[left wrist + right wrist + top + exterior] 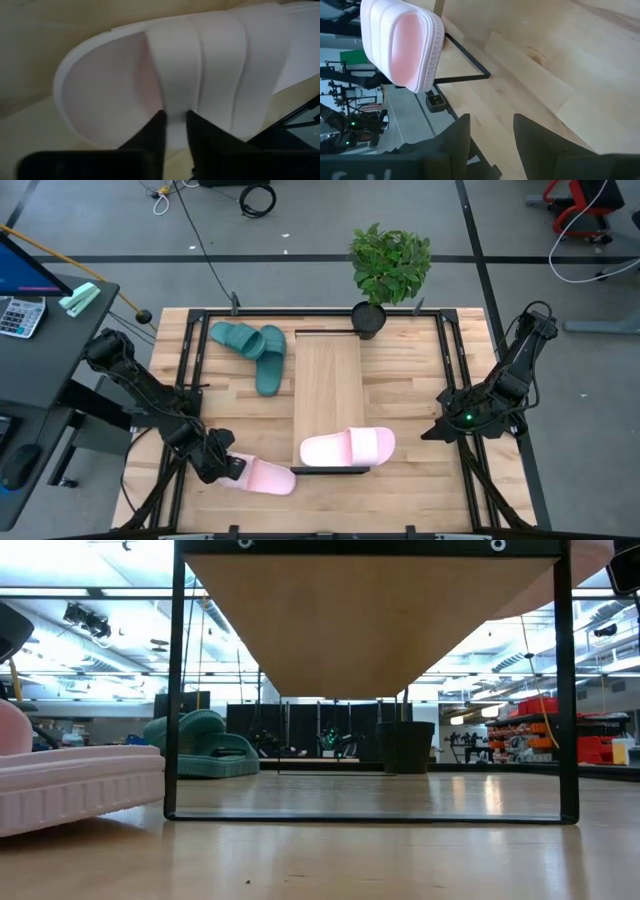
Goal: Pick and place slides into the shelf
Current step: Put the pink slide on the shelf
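Left gripper (226,466) at near-left desk (420,490) corner, jaws pinching strap of pink slide (200,75); thin hold on soft strap, risk of slip or sag on lift, toe catching shelf (328,380) edge; other pink slide (348,447) already on shelf, collision possible; teal slides (252,347) beside shelf; right gripper (487,130) idle at right, jaws spread.

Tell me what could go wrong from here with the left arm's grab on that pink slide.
1. The left pincer pinches only the edge of the pink slide's soft strap, so the slide may sag or slip when lifted.
2. The other pink slide already fills the near end of the shelf; placing there could knock it off.
3. The teal slides crowd the shelf's left side, narrowing the approach.
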Controlling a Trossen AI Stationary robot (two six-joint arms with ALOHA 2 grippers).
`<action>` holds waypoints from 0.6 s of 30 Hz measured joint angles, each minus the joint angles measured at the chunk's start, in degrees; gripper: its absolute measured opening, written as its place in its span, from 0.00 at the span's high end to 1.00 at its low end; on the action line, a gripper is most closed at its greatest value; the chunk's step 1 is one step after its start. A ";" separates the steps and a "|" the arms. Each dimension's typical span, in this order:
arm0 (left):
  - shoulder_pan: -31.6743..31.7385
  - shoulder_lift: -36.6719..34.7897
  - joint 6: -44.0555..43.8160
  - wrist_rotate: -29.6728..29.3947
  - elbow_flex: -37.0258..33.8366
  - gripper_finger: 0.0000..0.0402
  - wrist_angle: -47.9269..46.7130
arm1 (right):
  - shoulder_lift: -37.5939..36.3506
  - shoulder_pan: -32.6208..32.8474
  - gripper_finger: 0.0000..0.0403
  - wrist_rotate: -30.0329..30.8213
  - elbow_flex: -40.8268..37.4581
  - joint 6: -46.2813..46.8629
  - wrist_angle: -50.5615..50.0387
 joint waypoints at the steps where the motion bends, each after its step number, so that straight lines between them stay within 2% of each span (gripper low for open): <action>1: 0.00 0.00 -0.01 0.42 0.00 0.91 -0.34 | 0.00 0.00 0.61 0.09 0.00 -0.02 -0.18; 3: 0.02 0.00 -0.08 1.07 0.00 0.97 -0.89 | 0.00 0.00 0.61 0.36 0.00 -0.04 -0.57; 10: 0.04 -0.39 1.30 6.04 0.00 0.99 -1.96 | 0.01 0.00 0.61 0.67 0.00 -0.48 -2.50; 18: -0.83 -7.00 -0.28 7.04 0.02 1.00 -5.82 | 0.02 0.00 0.61 3.54 0.00 -3.51 -2.88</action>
